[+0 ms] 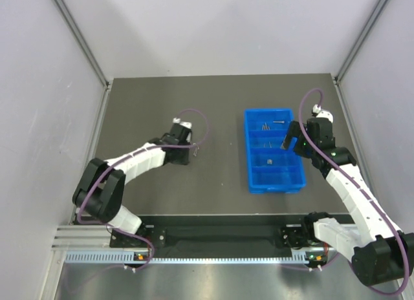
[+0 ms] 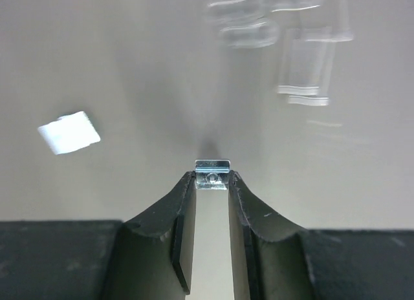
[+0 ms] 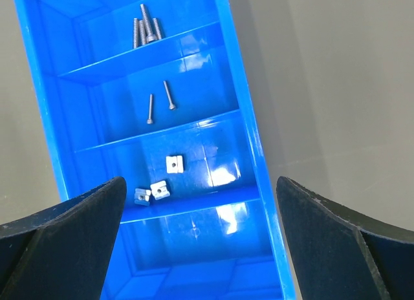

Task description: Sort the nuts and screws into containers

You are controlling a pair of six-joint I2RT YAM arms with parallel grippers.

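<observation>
A small squarish silvery nut [image 2: 213,172] is held just above the grey table, pinched between the black fingertips of my left gripper [image 2: 213,178], which touch it on both sides. From above, that gripper [image 1: 194,151] is low over the table, left of the blue tray [image 1: 248,151]. My right gripper [image 3: 200,182] hangs wide open over the tray's [image 3: 246,119] right side, holding nothing. Three nuts [image 3: 173,163] lie in one compartment. Two screws [image 3: 169,94] lie in the compartment beyond. Several more screws [image 3: 145,30] fill the one after that.
The tray's nearest compartment holds nothing. White walls with metal posts [image 1: 84,48] enclose the table on the left, back and right. A purple cable [image 1: 200,122] loops above the left wrist.
</observation>
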